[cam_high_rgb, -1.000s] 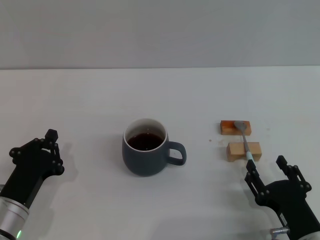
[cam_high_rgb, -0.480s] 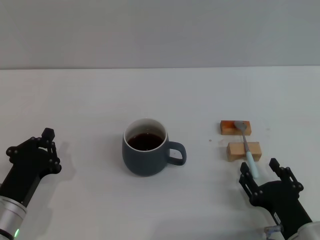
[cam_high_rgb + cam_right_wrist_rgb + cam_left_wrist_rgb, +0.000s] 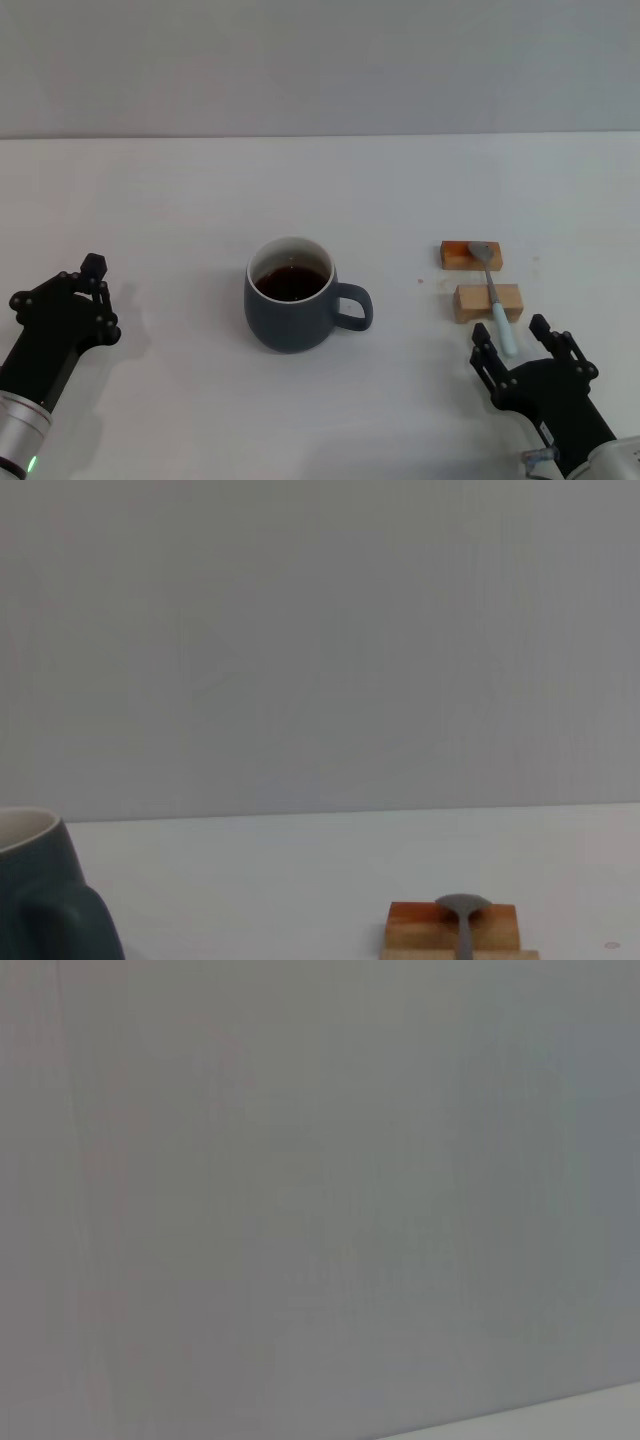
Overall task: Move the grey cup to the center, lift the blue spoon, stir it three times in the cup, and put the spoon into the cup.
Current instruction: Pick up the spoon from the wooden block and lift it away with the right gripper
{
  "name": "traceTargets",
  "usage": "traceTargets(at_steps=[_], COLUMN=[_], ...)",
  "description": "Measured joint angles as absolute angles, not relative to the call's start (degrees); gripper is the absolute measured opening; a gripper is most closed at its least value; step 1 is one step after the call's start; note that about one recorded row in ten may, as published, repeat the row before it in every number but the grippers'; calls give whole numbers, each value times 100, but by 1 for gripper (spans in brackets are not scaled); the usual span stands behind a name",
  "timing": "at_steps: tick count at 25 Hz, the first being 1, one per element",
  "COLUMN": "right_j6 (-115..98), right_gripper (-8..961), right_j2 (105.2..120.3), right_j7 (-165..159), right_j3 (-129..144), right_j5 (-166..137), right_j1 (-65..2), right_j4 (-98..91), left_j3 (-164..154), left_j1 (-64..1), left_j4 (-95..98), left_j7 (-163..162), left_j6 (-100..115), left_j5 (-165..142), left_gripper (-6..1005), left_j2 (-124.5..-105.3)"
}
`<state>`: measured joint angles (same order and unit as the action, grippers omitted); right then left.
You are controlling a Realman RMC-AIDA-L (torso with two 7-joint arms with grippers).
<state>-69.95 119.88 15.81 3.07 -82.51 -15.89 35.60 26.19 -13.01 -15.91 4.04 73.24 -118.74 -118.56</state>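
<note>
The grey cup (image 3: 292, 305) stands mid-table with dark liquid inside and its handle pointing right; its edge also shows in the right wrist view (image 3: 45, 900). To its right the blue spoon (image 3: 492, 290) lies across two wooden blocks, bowl on the far block, pale handle toward me. Its bowl shows in the right wrist view (image 3: 462, 908). My right gripper (image 3: 510, 338) is open low over the table, its fingers on either side of the handle's near end. My left gripper (image 3: 58, 288) rests closed at the near left, away from the cup.
The two wooden blocks (image 3: 488, 300) sit one behind the other right of the cup; the far one (image 3: 450, 925) shows in the right wrist view. A grey wall runs behind the white table (image 3: 300, 190). The left wrist view holds only that wall and a corner of the table.
My right gripper has shifted left and a little back, so the spoon handle's end now lies between its fingers. The left gripper has shifted slightly left. Cup and spoon have not moved.
</note>
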Motion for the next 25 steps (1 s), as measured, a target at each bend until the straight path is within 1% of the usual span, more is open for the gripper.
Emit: traceTargets(at_steps=[18,23,25], right_j6=[-6919,-6916,-6916], right_gripper=[681,488,487], right_j2=[11970,11970,11970], right_j7=[1318,1314,1314], right_j3=[340,359,360], right_j5=[-8260,-8264,-8266], right_j1=[-1662,-1662,-1661], right_j4=[3560,3563,3563], left_j3=[2619,2619,2619], left_j1=[-1301,-1301,-1301], left_j4=[-1564,-1557,-1555], left_j7=[404,404,404], left_j6=[7294,7295,7295], left_j5=[-11874,-11874,-11874], left_gripper=[-1,-1,-1], left_j2=[-11856,-11856,-11856])
